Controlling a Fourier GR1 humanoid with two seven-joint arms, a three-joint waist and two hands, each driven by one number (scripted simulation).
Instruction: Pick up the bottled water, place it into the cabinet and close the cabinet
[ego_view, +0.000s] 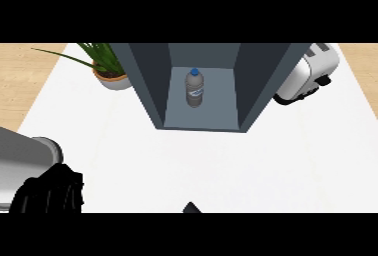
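The bottled water (195, 89), clear with a blue cap, stands upright on the floor of the dark grey cabinet (255, 90), near its middle. The cabinet's front is open toward me, and its side panels flare out left and right. No hand touches the bottle. My left hand (48, 194) rests at the lower left on its grey forearm, fingers relaxed and holding nothing, far from the cabinet. Only a small black tip of my right hand (192, 207) shows at the lower edge, in the middle.
A potted green plant (111, 72) stands just left of the cabinet. A white and chrome toaster (306, 75) sits to its right. The white counter (221, 165) stretches between the cabinet and my hands, with wooden floor beyond its sides.
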